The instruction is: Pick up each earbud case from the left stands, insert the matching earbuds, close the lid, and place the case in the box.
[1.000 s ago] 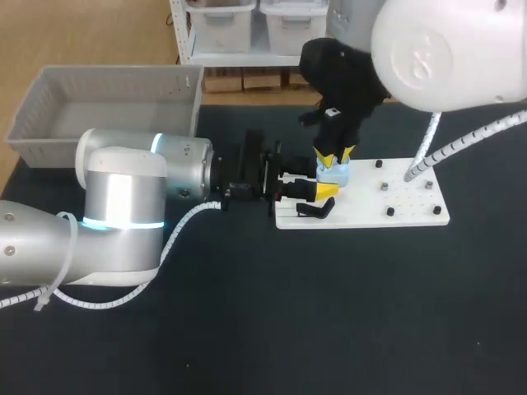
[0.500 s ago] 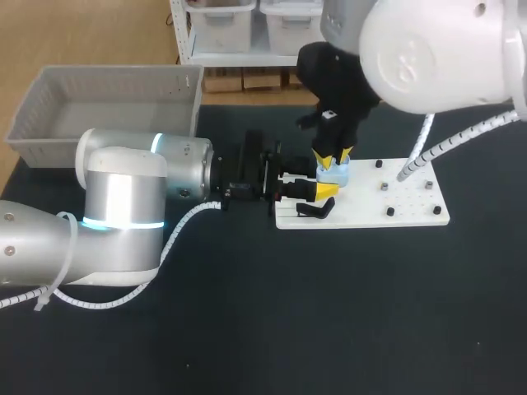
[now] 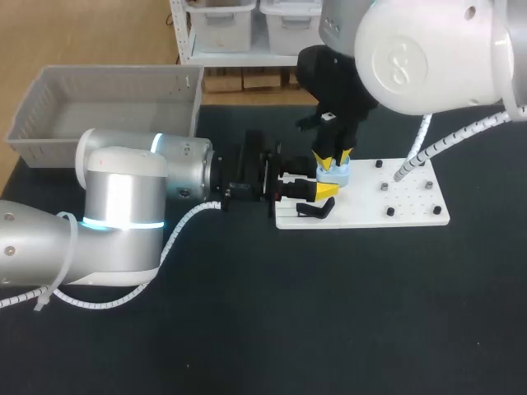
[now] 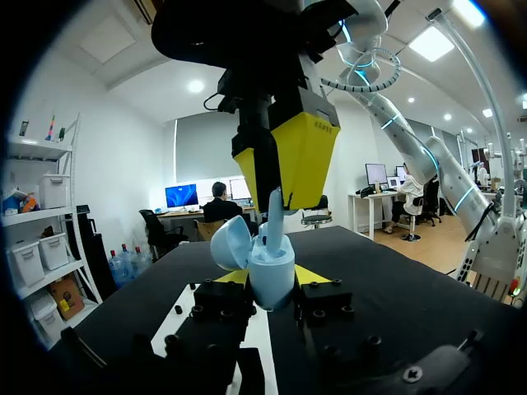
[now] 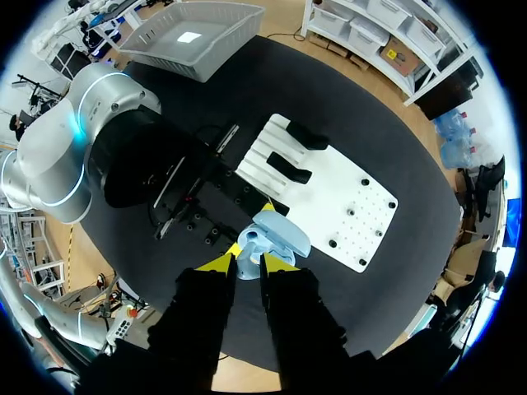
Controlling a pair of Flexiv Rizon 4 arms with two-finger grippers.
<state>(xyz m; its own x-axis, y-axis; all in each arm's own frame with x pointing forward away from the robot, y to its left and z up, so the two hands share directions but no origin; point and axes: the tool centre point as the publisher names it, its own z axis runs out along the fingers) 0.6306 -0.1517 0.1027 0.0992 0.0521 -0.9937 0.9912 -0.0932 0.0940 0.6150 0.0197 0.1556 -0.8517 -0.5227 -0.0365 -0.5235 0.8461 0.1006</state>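
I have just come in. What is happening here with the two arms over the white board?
The left gripper holds a light blue earbud case from two sides, lid open, at the edge of the white board. The right gripper is directly above it, pointing down, and pinches a small light blue earbud at the case's opening. Whether the earbud is fully seated cannot be told. The grey box stands apart, at the table's far left.
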